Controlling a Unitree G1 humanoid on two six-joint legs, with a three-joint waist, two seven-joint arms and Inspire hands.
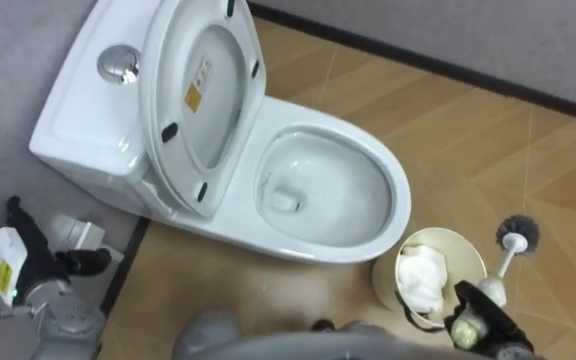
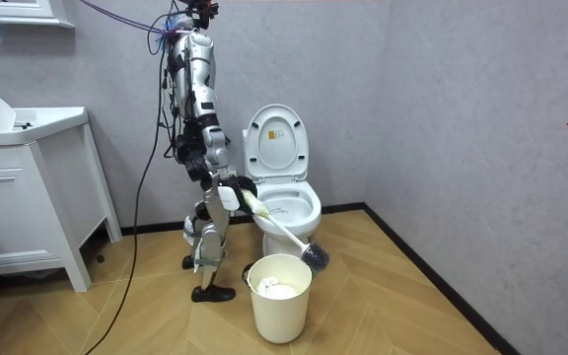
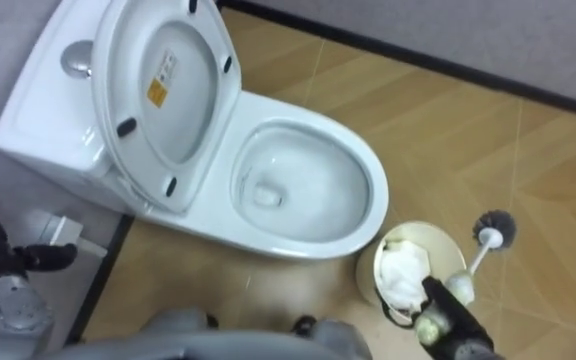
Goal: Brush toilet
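— Where's the brush (image 1: 515, 233)?
— My right hand (image 1: 478, 326) is curled round its handle; the bristles stick out past the bin (image 1: 446, 232), right of the toilet (image 1: 368, 236).
— Left hand (image 1: 30, 264)?
— Low beside the tank (image 1: 78, 120), fingers spread, empty.

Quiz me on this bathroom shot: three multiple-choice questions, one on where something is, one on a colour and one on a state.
1. Where is the head of the toilet brush?
A in the toilet water
B over the floor, beside the bin
C inside the sink

2. What colour is the bin?
A red
B black
C cream

3. How is the toilet lid?
A raised
B shut
C lying on the ground

Answers:
1 B: the right hand grips the handle and the dark head hangs over wood next to the bin.
2 C: its wall and rim are cream, with white paper inside.
3 A: the lid stands up with its underside facing the camera.
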